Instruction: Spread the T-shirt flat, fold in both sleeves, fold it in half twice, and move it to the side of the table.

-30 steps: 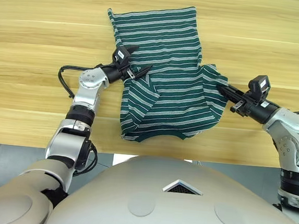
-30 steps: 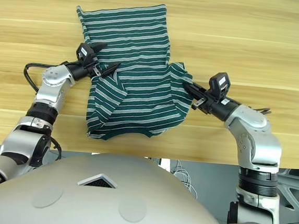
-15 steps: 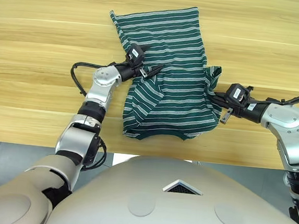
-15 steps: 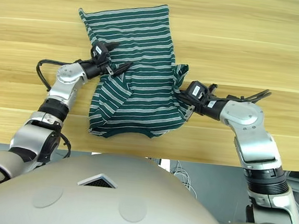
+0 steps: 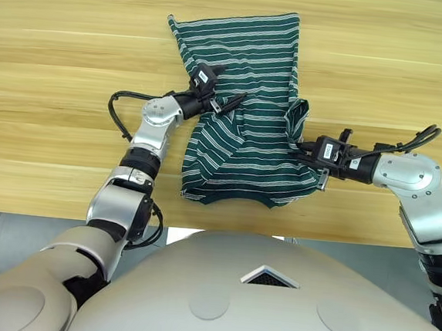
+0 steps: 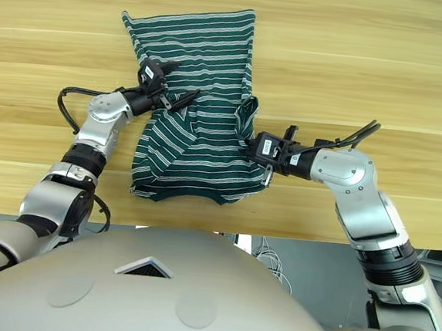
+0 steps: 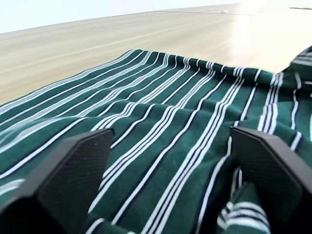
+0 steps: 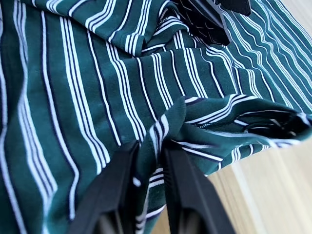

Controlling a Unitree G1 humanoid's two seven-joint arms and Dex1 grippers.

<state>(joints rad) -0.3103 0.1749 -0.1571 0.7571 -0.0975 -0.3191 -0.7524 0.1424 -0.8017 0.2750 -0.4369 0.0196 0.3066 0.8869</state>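
Green striped cloth sits pinched in the right gripper's (image 8: 148, 146) narrow jaws: the T-shirt's (image 5: 246, 51) sleeve edge, carried inward over the body during the last second. Opposite, the left gripper (image 5: 228, 89) holds its jaws wide at the cloth. Around both, the shirt lies mostly flat on the table (image 5: 61, 43), so the sleeve fold seems underway.

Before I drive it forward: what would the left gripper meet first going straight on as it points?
Likely the T-shirt at once: the open left gripper sits low, aimed across its cloth.
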